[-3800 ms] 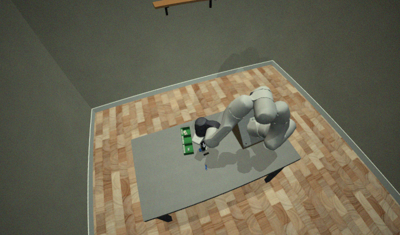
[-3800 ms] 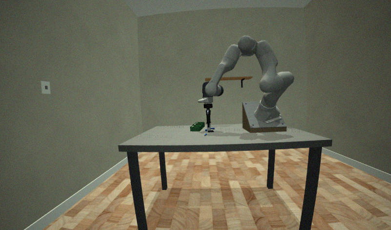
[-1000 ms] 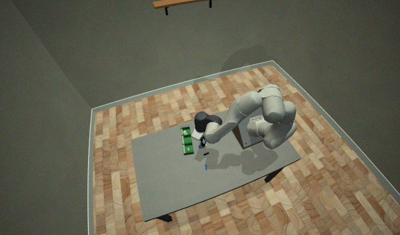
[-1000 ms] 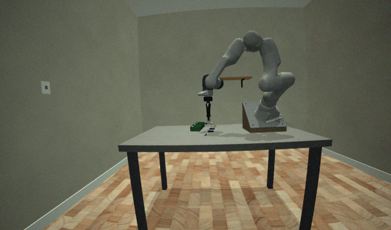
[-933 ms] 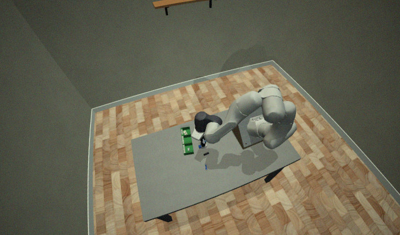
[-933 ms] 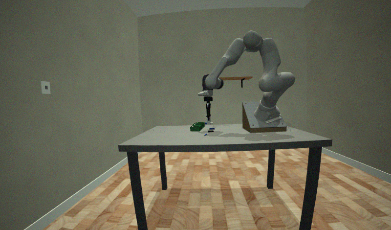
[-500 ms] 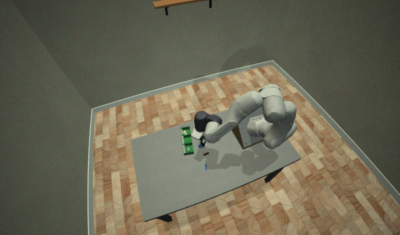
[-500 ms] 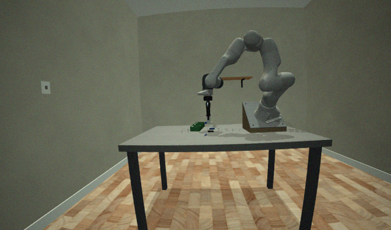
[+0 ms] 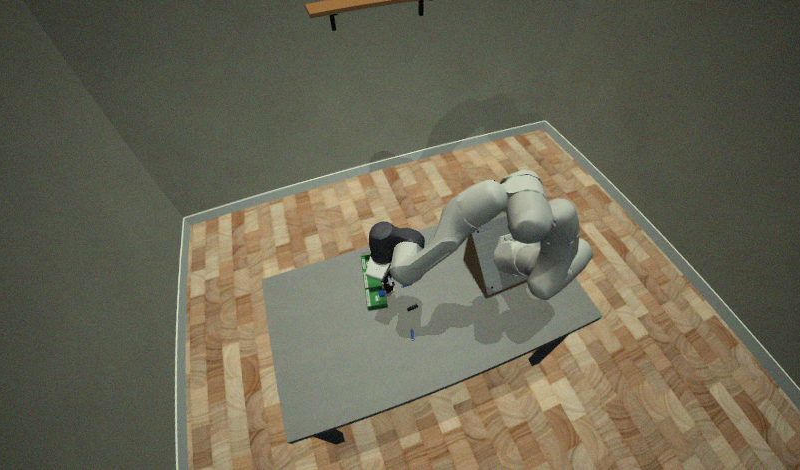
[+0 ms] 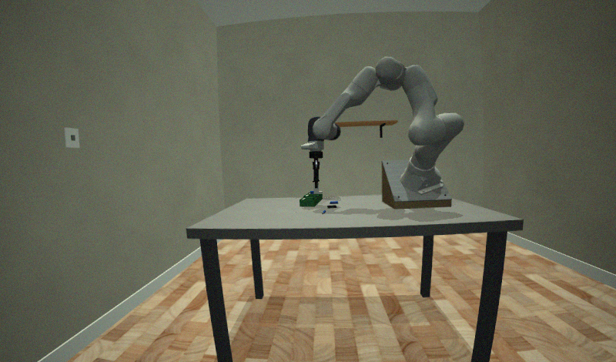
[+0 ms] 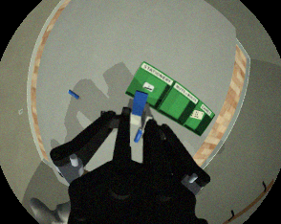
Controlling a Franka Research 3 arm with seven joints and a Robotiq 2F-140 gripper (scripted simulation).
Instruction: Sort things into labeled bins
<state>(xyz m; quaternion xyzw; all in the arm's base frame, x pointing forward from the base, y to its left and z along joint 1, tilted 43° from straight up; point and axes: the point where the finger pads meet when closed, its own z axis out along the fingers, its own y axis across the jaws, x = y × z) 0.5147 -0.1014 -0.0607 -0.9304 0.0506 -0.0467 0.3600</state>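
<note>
- Green plastic bins [image 11: 173, 95]: three, joined in one row, each with a white label on its rim; the row stands on the grey table top [image 9: 333, 361] at its far-left part. In the wrist view one label reads "STATIONERY".
- Small blue-and-white block-shaped part [image 11: 140, 106]: one, pinched between the fingertips of the black two-finger gripper [image 11: 139, 127], which is narrowed down onto it. In the wrist view it hangs over the near end of the bin row.
- Small blue stick-shaped pieces [image 9: 411, 333]: two, lying on the table, apart from the bins.
- Small black bar-shaped piece [image 9: 412, 307]: one, lying on the table between the bins and one of the blue pieces.
- White jointed robot arm [image 10: 418, 103]: one, reaching from its wedge-shaped base block [image 10: 391, 197] with the gripper pointing straight down above the bins.
- Wooden wall shelf [image 9: 356, 5]: one, on the back wall.
</note>
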